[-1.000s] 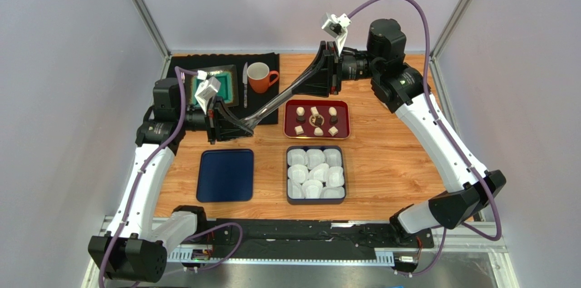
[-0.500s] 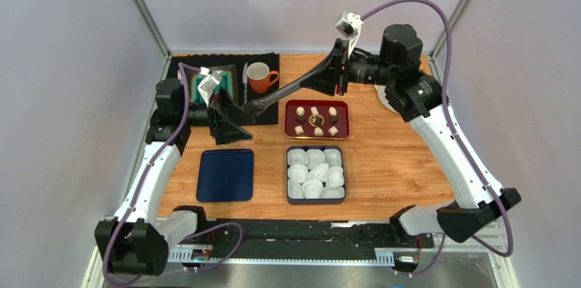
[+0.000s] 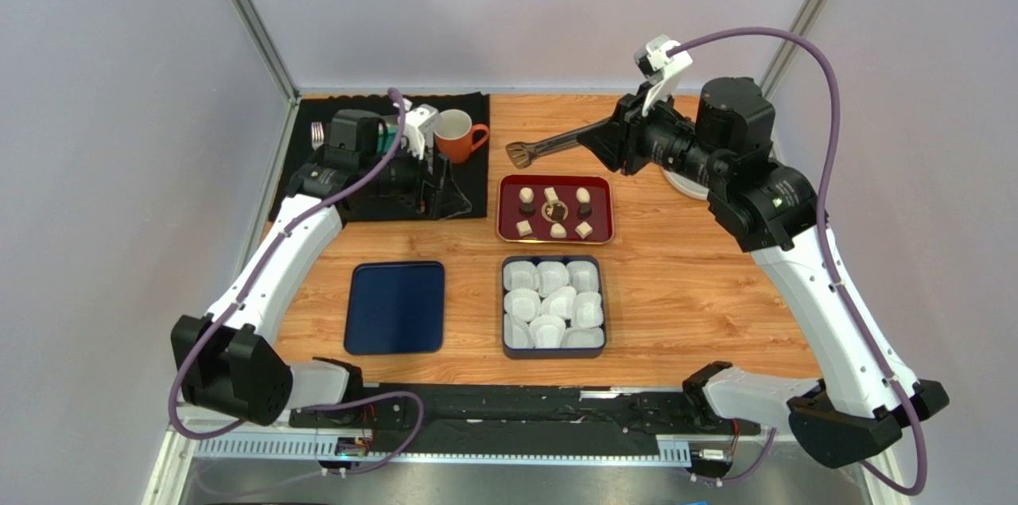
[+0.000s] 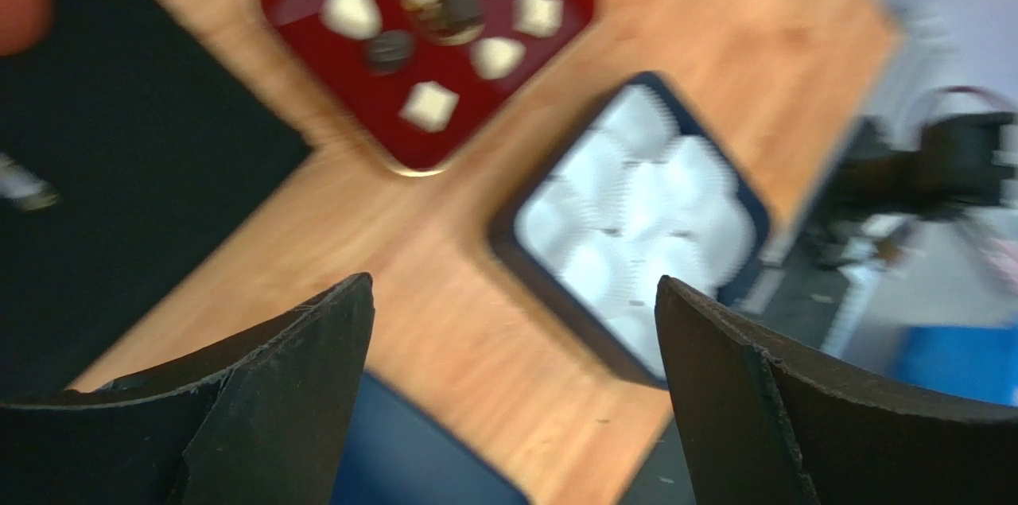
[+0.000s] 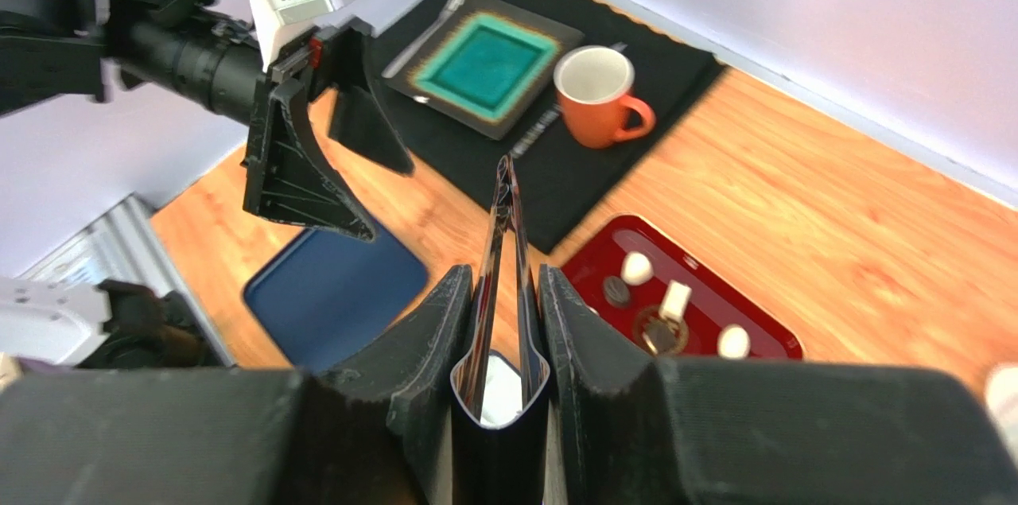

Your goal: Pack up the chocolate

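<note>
Top view: the chocolate (image 3: 552,212) all sits loose on the red tray (image 3: 503,209), and none is in the box of paper cups (image 3: 507,344) just nearside of the tray. The right gripper (image 3: 615,135) is clamped on the tongs (image 3: 552,145), whose tips hang in the air just beyond the tray's far-left corner. The left gripper (image 3: 442,189) is left of the tray over the black mat (image 3: 323,111), carrying nothing.

Left wrist view: jaws spread wide and empty; the tray and box below are blurred.

Right wrist view: the fingers (image 5: 448,314) pinch the tongs near their looped end, with the tray under and right of the tips.

Risks, as I judge them:
- The long tongs are gripped far from the tips, so a small wrist error could swing wide and miss a piece or clip the orange mug (image 3: 453,135) left of the tray.
- The rounded sweets could squirt out of the pinch and roll off the tray.
- A hard squeeze could crush one.
- A low drop-off could dent the thin cups — or land a piece between them.
</note>
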`<state>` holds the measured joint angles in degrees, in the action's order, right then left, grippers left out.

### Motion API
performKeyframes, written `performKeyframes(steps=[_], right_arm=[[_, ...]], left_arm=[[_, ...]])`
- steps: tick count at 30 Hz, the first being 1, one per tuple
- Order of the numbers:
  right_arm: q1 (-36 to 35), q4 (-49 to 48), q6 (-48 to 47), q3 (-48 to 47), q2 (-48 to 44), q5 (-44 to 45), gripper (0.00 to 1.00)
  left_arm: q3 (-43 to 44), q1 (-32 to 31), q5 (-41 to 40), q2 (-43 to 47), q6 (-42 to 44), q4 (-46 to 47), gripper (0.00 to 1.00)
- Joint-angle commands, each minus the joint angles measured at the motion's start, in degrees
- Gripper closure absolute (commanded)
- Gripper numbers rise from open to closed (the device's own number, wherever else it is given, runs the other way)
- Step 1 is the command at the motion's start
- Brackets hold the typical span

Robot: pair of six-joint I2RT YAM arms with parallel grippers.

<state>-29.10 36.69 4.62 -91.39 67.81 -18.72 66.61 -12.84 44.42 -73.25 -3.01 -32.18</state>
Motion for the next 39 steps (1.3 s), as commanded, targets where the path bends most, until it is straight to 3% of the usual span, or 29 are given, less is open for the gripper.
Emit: performKeyframes(steps=[1,7,10,13,14,17,21,25,35,39], right_arm=[[0.0,-1.0,0.7,2.3,0.7,8.2,1.00],[-0.1,-2.2,3.1,1.6,7.8,9.4,1.00],[-0.4,-2.5,3.2,0.3,10.9,12.0,1.00],[-1.3,-3.0,3.4,-0.9,13.8,16.2,1.00],[-1.9,-3.0,3.3,-1.3,14.7,17.2,1.00],[-3.5,-2.6,2.9,-3.3,18.0,21.1,1.00],[-4.5,-2.3,3.0,-5.5,21.2,24.1,1.00],[-4.6,-2.5,3.1,-7.0,23.3,25.7,1.00],[-4.6,0.4,2.8,-11.2,27.5,25.6,1.00],[-4.8,1.3,3.0,-12.7,29.4,25.2,0.96]], left_arm=[[4.3,-2.5,-26.7,-1.9,7.7,-9.7,0.03],[-8.6,-0.9,-32.8,9.1,9.3,0.0,0.01],[-13.2,1.1,-27.9,13.0,10.6,1.8,0.02],[-15.8,1.2,-31.2,12.9,11.4,2.2,0.19],[-16.4,1.2,-33.1,12.4,11.1,2.4,0.32],[-17.7,1.7,-38.9,8.8,10.5,2.3,0.40],[-18.2,2.9,-39.7,4.5,10.8,1.1,0.40],[-18.7,5.4,-35.3,3.4,10.6,1.5,0.39],[-22.2,5.5,-31.9,2.9,11.8,2.7,0.34],[-22.8,5.5,-32.6,2.0,11.4,3.7,0.35]])
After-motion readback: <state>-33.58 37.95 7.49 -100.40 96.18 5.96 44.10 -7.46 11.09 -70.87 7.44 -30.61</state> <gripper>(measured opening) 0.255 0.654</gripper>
